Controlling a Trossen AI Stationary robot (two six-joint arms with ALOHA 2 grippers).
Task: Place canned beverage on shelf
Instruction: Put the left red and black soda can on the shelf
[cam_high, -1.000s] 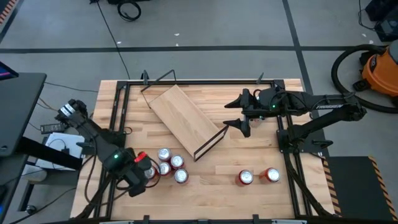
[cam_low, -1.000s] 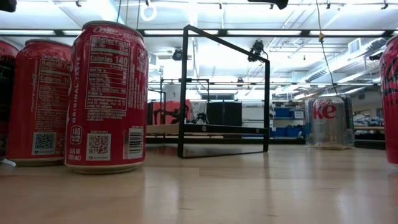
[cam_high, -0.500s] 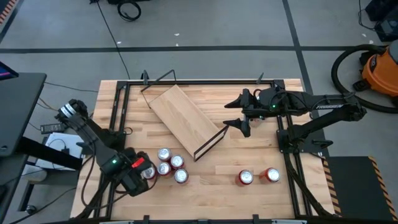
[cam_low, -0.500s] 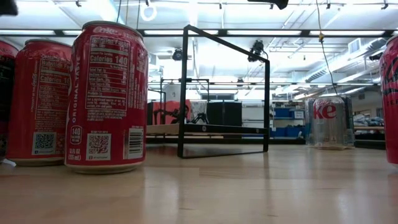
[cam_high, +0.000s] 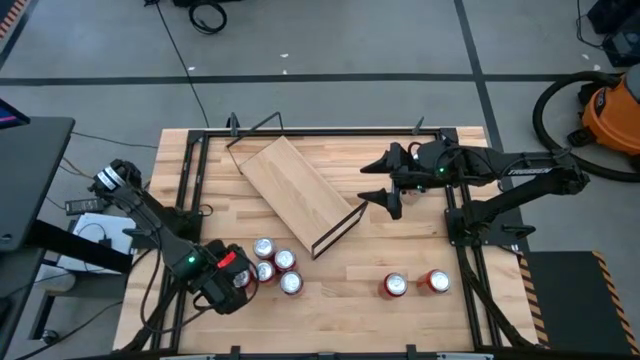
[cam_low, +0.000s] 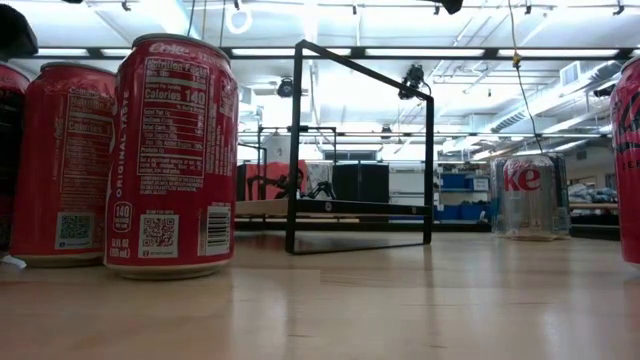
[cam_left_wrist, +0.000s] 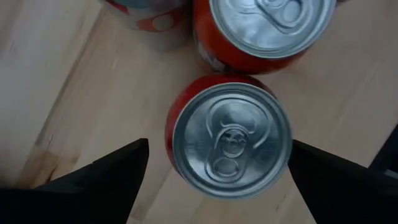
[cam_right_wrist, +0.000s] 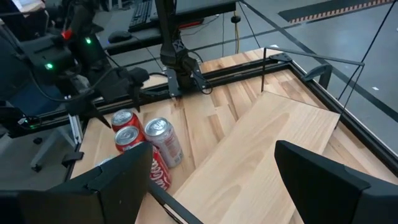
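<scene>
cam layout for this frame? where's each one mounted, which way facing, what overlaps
High: overhead, straight down on the table; both arms, shelf, cans.
Low: table height, level across; red cans close, shelf frame behind; no gripper clearly seen.
Left wrist: looks down on a can top between the open left gripper.
Right wrist: over the shelf plank, right gripper open, left arm beyond.
Shared: shelf in high, low, right wrist.

Red cans (cam_low: 172, 155) near left; black wire frame (cam_low: 360, 150) centre; silver can (cam_low: 530, 196) right
</scene>
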